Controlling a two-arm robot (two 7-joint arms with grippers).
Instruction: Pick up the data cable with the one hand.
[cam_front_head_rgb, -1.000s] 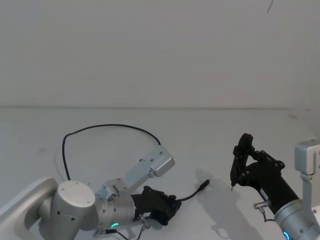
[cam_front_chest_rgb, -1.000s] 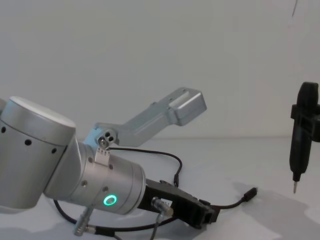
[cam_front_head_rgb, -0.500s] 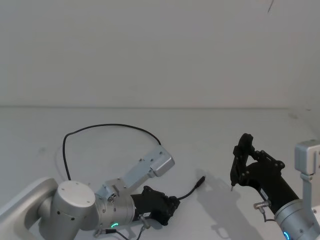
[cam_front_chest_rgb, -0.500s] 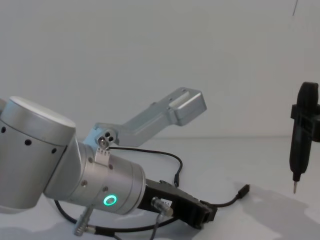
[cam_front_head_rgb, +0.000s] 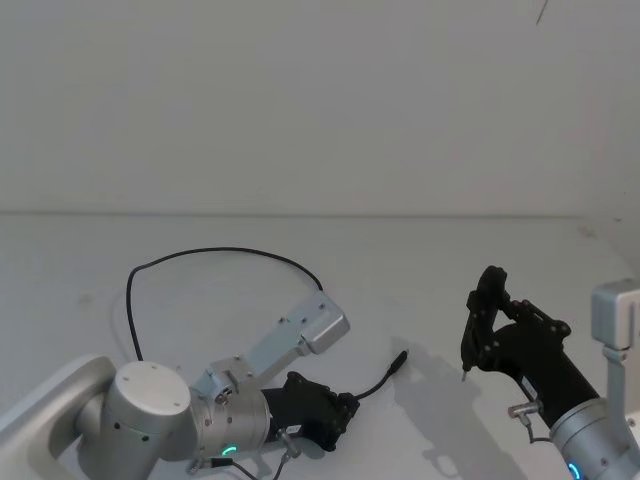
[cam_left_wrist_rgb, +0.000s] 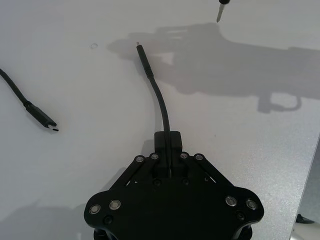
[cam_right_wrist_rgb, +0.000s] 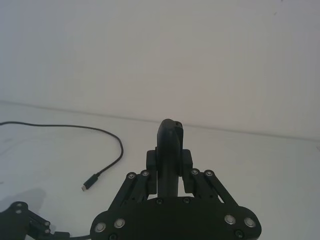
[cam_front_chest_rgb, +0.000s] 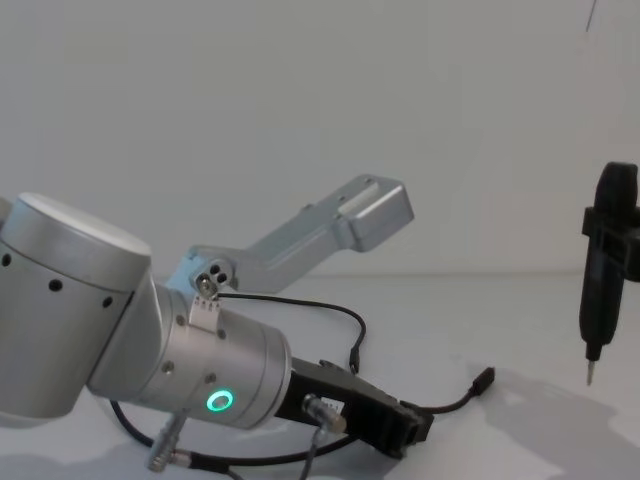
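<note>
One thin black flexible data cable (cam_front_head_rgb: 230, 250), two small plugs (cam_left_wrist_rgb: 145, 62); left gripper (cam_left_wrist_rgb: 167, 142), black angular plastic, pinched narrow on the cable near one plug, a short stub curving out in front; the rest loops over the smooth white table (cam_front_head_rgb: 420, 260) behind the silver arm (cam_front_head_rgb: 150, 410); right gripper (cam_right_wrist_rgb: 169, 167) clamps one slim black pen-like tool (cam_front_chest_rgb: 597, 290) upright, metal tip down, near that plug but apart; bare tabletop all round.

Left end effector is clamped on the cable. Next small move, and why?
Probably lift the left end effector straight up a little: it is shut on the data cable behind one plug, while the rest lies looped on the table. The right end effector holds a pen-like tool aside.
</note>
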